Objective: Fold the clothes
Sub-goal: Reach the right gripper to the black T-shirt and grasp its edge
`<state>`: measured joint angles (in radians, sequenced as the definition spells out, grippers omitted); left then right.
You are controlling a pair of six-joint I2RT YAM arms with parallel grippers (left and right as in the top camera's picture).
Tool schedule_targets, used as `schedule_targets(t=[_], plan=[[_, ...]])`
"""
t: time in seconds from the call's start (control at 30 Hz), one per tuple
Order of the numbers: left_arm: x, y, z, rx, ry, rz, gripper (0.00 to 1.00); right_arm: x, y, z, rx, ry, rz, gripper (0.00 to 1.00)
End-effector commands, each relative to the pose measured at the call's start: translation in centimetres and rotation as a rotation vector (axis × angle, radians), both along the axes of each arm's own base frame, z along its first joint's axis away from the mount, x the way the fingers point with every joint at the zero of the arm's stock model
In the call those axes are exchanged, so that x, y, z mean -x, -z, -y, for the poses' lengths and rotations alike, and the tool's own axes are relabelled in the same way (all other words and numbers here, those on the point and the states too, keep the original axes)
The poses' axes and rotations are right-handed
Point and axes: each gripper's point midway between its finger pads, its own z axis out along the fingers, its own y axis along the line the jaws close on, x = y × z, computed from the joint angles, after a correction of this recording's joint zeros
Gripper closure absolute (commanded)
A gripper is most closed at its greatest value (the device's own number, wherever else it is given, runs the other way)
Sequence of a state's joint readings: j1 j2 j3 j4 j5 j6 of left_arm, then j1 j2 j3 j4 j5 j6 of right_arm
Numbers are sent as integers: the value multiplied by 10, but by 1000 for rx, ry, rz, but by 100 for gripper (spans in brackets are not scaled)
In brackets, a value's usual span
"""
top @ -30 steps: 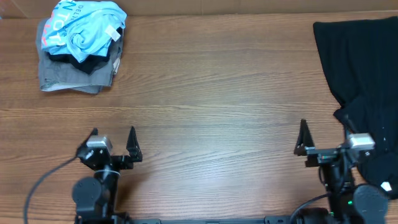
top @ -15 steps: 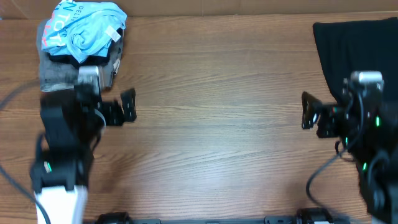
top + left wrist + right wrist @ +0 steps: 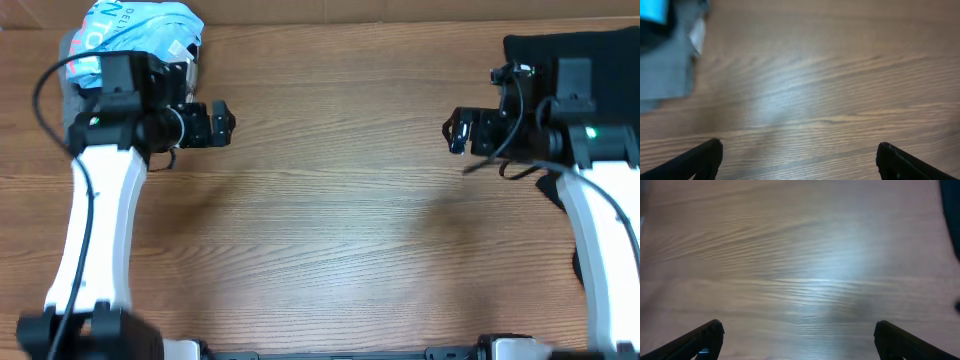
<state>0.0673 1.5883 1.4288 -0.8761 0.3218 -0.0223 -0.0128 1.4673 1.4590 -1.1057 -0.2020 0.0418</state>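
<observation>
Overhead view of a wooden table (image 3: 330, 250) w/ two white-and-black robot arms reaching in from its near edge. The black shirt (image 3: 620, 50) lies at the table's far-right corner. It is cut off by the frame's right edge & partly covered by the right arm, so no logo or tag can be made out. The right wrist view catches only a dark sliver of it at the edge. At the table's far-left corner a light blue garment (image 3: 135, 25) sits on a grey garment (image 3: 665, 70), both partly hidden behind the left arm & cropped at the top. The blue one carries white & pink lettering, too crumpled & small to read. The left wrist view is blurred: grey cloth w/ a small white tag (image 3: 697, 35), no text legible. The left gripper (image 3: 218, 122) hovers over bare wood toward the table's far-left, fingers apart, holding nothing. The right gripper (image 3: 458, 130) hovers over bare wood toward the table's far-right, fingers likewise spread wide, empty.
</observation>
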Motion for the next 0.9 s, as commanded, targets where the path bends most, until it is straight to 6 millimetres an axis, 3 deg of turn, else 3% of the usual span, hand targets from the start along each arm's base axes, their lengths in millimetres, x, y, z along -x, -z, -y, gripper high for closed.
schedule_targets(t=[0.0,0.07,0.17,0.4,0.53,0.7,0.8,0.87], plan=[[-9,31,6,42,33,-81,0,-17,26,67,34,327,-84,0],[-10,49,16,85,79,-123,5,-22,55,107,26,477,-153,0],[-11,53,25,100,108,-127,8,-26,90,145,18,565,-219,1],[-19,47,50,84,175,-71,9,-23,153,210,-15,733,-310,5],[-22,44,67,80,213,-43,9,-23,170,230,-21,774,-314,7],[-28,39,83,77,252,3,9,-20,187,243,11,831,-333,20],[-29,37,90,77,268,16,10,-17,192,249,43,847,-344,30],[-28,37,92,76,273,18,11,-17,195,250,50,849,-347,43]])
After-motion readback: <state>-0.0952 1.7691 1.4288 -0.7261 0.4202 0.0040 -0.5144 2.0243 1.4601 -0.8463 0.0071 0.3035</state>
